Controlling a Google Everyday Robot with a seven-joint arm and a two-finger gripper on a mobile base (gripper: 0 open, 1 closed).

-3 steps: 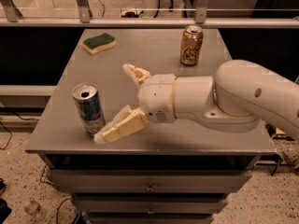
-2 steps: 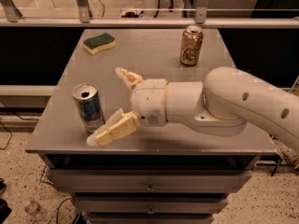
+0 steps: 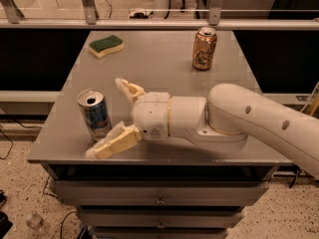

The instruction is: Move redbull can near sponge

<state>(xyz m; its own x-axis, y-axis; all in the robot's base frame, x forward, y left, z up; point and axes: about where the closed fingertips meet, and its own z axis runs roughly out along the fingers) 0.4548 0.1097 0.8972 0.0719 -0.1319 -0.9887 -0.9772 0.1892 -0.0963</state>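
Observation:
The redbull can (image 3: 94, 113), blue and silver with an open top, stands upright near the front left of the grey table (image 3: 159, 63). My gripper (image 3: 110, 116) is open, its two cream fingers spread either side of the can's right flank: one fingertip (image 3: 122, 83) behind it, the other fingertip (image 3: 102, 148) in front near the table edge. The can sits at the mouth of the fingers, not clasped. The sponge (image 3: 106, 46), green on top with a yellow base, lies at the far left of the table.
An orange-tan can (image 3: 204, 48) stands upright at the back right. My white arm (image 3: 239, 121) crosses the front right of the table. Drawers (image 3: 159, 199) sit below the front edge; a railing (image 3: 159, 23) runs behind the table.
My gripper has moved left toward the redbull can, and its open fingers now flank the can's right side. The can, sponge and orange-tan can have not moved.

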